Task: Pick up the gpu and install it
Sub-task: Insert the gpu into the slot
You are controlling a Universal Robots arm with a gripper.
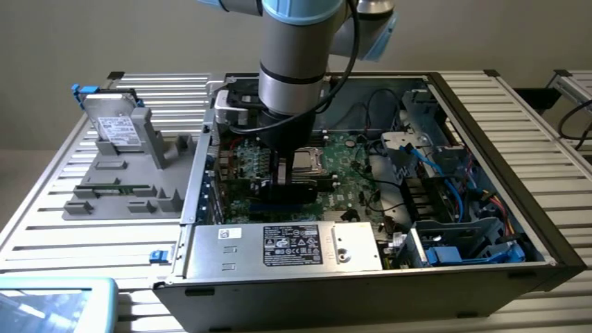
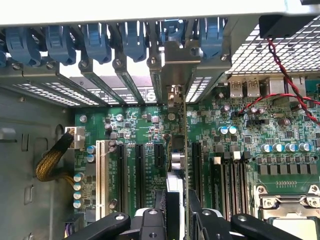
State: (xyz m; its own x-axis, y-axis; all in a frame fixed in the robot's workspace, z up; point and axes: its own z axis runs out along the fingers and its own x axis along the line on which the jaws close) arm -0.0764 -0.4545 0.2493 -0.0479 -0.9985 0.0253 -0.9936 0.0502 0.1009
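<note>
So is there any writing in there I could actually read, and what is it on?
None can be read.
Black label on the power supply: print too small.
White sticker beside it: blurred.
White label on the hard drive: too small.
White print on the motherboard: too small.

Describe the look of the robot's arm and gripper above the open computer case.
The arm is a thick silver-grey metal tube with a pale blue joint cap at its upper end and a black band lower down. A black cable runs down beside it. The gripper is black, with bolted black linkage bars and flat dark fingers.
</note>
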